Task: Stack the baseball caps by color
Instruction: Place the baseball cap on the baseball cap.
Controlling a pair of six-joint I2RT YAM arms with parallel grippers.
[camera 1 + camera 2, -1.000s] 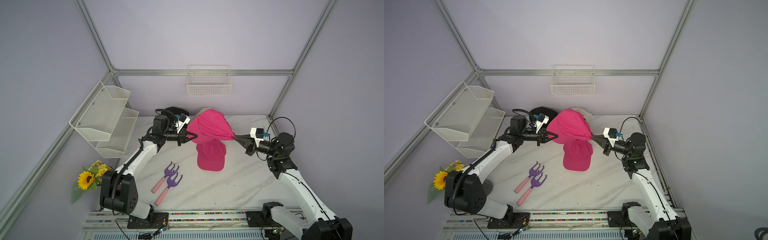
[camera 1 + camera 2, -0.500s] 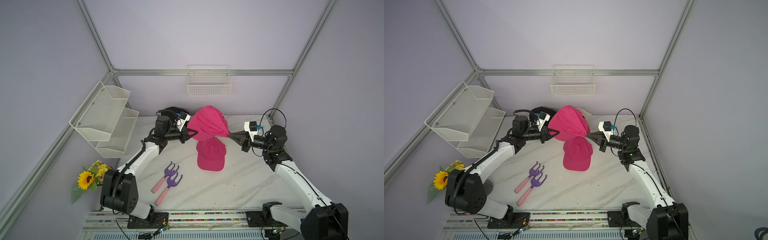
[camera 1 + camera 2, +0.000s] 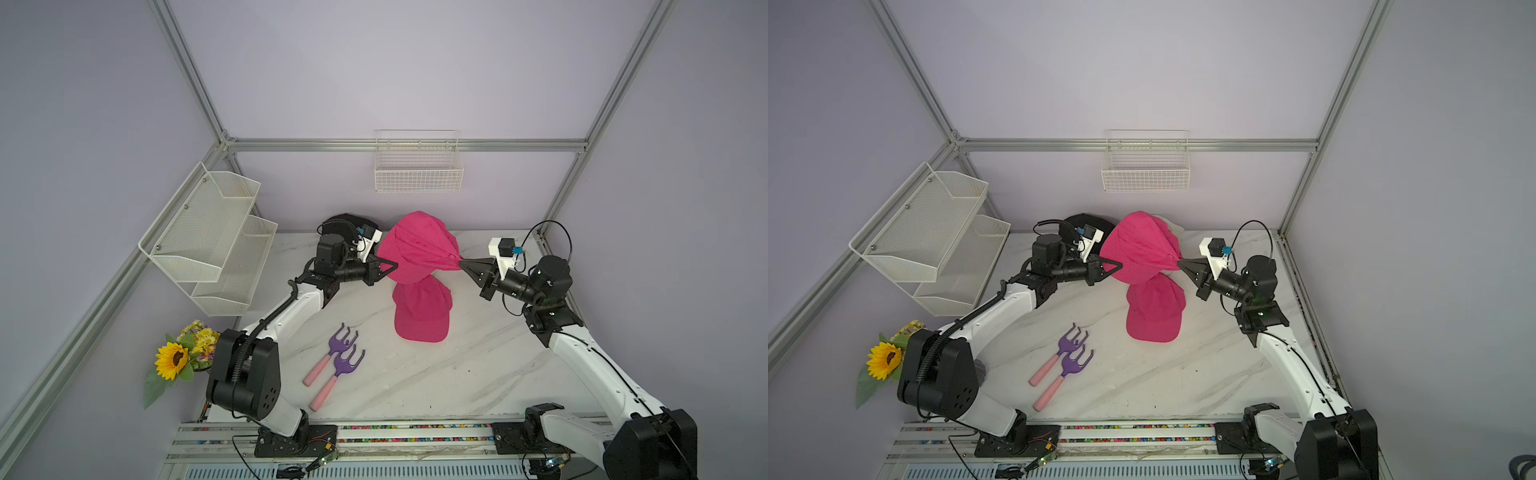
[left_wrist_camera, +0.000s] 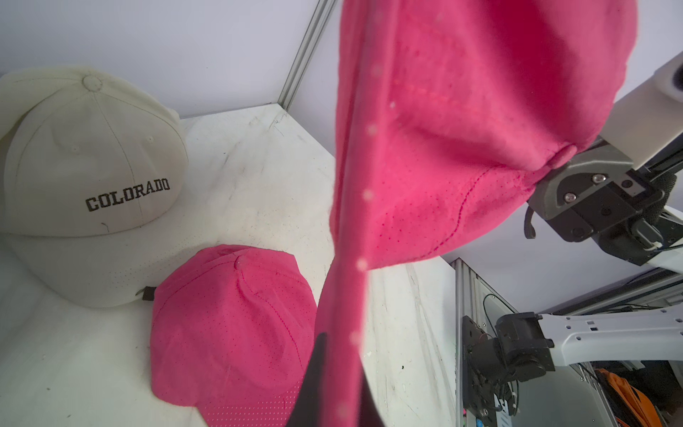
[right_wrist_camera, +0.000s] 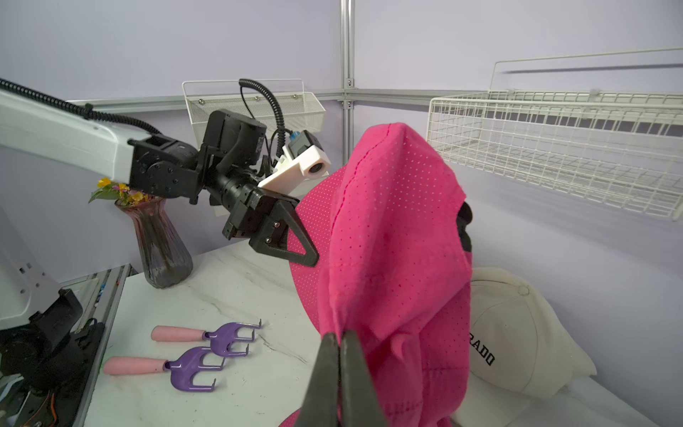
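A hot pink cap (image 3: 415,249) (image 3: 1138,249) hangs in the air between my two grippers. My left gripper (image 3: 392,266) (image 4: 342,369) is shut on its brim. My right gripper (image 3: 461,262) (image 5: 339,336) is shut on its crown near the top button. Below it another pink cap (image 3: 422,311) (image 4: 229,325) lies flat on the table, brim toward the front. A cream COLORADO cap (image 4: 88,166) (image 5: 517,332) sits at the back, mostly hidden in both top views. A black cap (image 3: 345,222) (image 3: 1079,222) lies behind my left wrist.
Two purple hand rakes with pink handles (image 3: 332,365) lie left of centre on the marble table (image 3: 457,374). A vase of flowers (image 3: 183,357) stands at the left edge. A tiered mesh shelf (image 3: 208,241) hangs on the left wall, a wire basket (image 3: 417,166) on the back wall.
Both grippers kept their hold on the pink cap. The right arm drew in toward the back, and the cap went from stretched wide to bunched taller and slightly higher.
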